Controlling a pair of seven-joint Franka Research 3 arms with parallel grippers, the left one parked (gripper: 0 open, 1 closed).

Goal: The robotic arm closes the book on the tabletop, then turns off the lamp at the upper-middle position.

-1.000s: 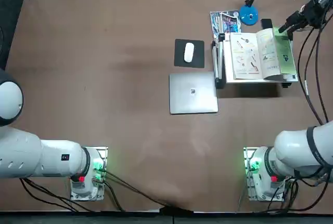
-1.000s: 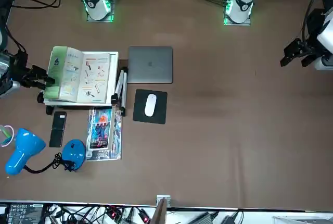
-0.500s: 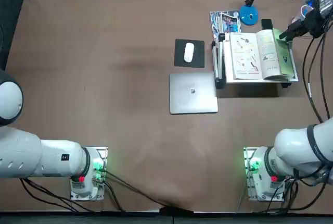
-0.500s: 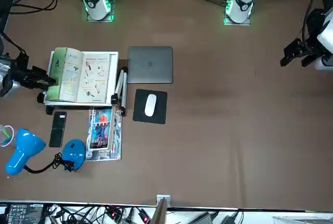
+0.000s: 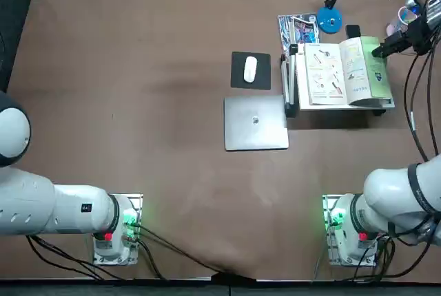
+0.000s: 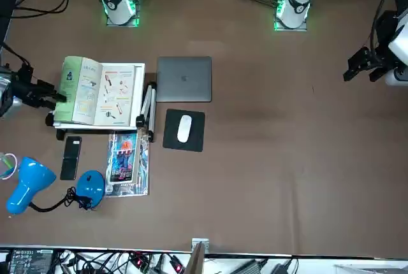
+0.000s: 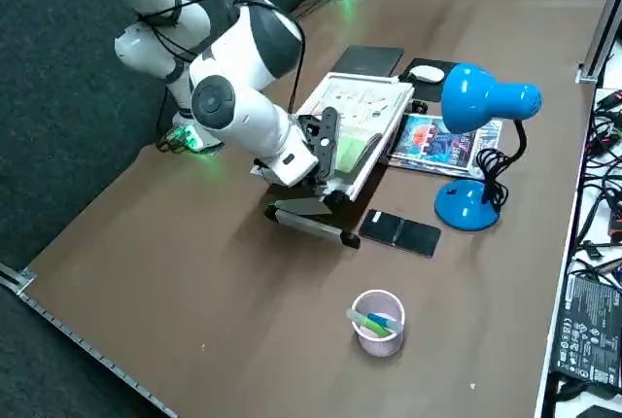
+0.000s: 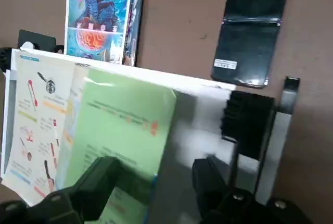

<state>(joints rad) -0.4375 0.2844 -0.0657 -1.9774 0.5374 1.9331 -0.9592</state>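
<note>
The book [image 5: 341,72] lies open on a stand, white illustrated pages up, with its green right-hand leaf [image 8: 119,125] slightly raised. My right gripper [image 5: 377,51] is at that leaf's outer edge, low over the stand. In the wrist view the gripper [image 8: 156,182] is open, and the green leaf's edge lies between its two fingers [image 8: 101,179]. The same gripper shows at the book's left edge in the front view [image 6: 58,95] and beside the book [image 7: 360,112] in the side view [image 7: 328,141]. The lamp has a blue disc base [image 5: 330,20] behind the book and a blue head [image 7: 486,97].
A black phone [image 8: 255,41] and a blue magazine [image 5: 300,29] lie between book and lamp. A grey laptop [image 5: 255,122] and a white mouse [image 5: 250,69] on a black pad sit left of the book. A pink cup [image 7: 377,321] stands near the table's right edge.
My gripper has shifted a little along the book's right edge, toward the robot's side, and now sits at the green leaf. The book stays open.
</note>
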